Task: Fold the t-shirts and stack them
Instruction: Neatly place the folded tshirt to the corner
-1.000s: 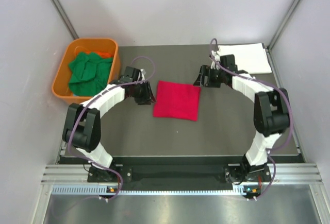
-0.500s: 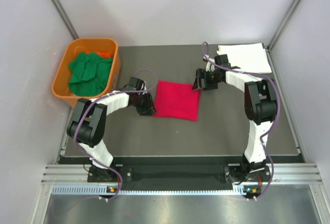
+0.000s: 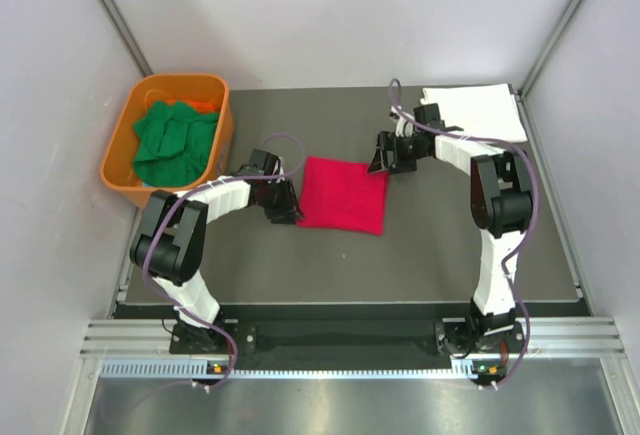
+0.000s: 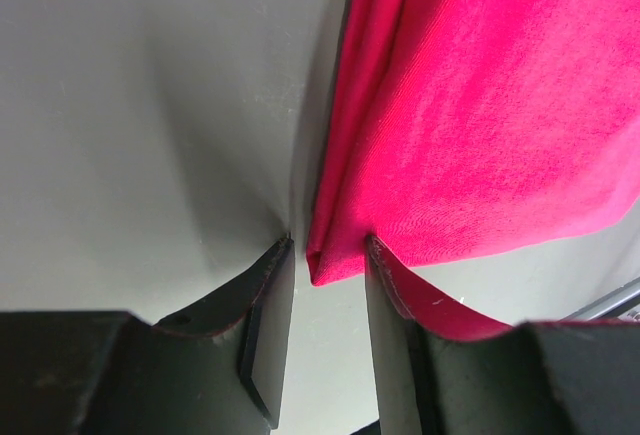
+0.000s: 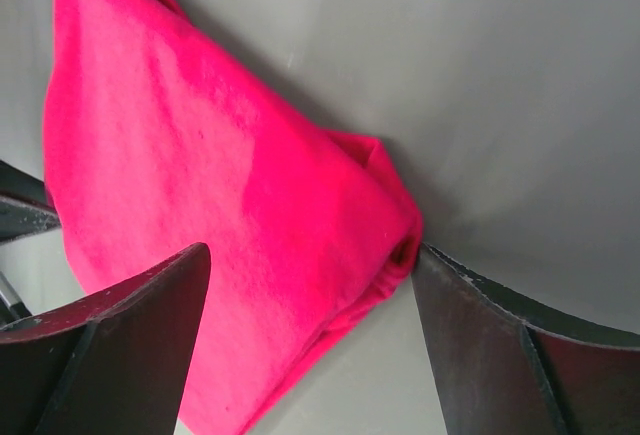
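Bright red folded cloth t-shirt (image 3: pixel 343 195) lying flat mid dark grey desk (image 3: pixel 430 245). Left fingers (image 4: pixel 268 305) part-open, straddling its near-left corner, not clamped. Right fingers (image 5: pixel 500 345) spread wide around far-right corner, cloth loose between

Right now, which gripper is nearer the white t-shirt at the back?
Right. The right gripper is at the red t-shirt's back right corner, short of the white t-shirt; the left gripper, at the red one's front left corner, is farther.
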`<state>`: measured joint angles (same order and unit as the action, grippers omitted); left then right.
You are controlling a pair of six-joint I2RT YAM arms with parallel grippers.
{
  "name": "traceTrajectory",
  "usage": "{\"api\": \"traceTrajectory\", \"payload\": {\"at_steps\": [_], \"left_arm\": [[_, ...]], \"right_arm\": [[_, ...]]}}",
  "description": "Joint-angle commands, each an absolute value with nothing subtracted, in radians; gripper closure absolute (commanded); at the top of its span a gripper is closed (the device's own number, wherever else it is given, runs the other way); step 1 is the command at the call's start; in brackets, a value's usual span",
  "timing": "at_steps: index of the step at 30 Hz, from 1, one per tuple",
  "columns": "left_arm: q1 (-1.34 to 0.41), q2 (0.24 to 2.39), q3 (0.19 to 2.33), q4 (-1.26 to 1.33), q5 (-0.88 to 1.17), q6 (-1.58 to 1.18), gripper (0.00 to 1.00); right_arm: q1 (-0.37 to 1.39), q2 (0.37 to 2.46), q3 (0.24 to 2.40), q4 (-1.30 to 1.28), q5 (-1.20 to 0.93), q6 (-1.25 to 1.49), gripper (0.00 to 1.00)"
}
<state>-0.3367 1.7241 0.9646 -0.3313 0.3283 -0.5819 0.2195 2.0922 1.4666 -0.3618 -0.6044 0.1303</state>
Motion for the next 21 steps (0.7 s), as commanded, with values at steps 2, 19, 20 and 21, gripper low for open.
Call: {"api": "traceTrajectory", "payload": {"at_steps": [2, 19, 20, 21], "left_arm": [[-0.341, 1.747, 0.954, -0.307, 0.288, -0.580, 0.60], [-0.341, 1.717, 0.971, -0.339, 0.253, -0.611, 0.61], [-0.341, 1.706, 0.991, -0.397, 0.249, -0.604, 0.61], [-0.341, 1.683, 1.015, -0.431, 0.239, -0.597, 0.60]], "right_arm": [[0.219, 2.166, 1.479, -0.407, -0.569, 0.087, 0.19], [0.206, 2.175, 1.470, -0.445, -0.608, 0.040, 0.68], [0.204, 2.171, 1.477, -0.445, -0.601, 0.041, 0.75], [0.199, 2.168, 1.485, -0.452, -0.595, 0.043, 0.87]]}}
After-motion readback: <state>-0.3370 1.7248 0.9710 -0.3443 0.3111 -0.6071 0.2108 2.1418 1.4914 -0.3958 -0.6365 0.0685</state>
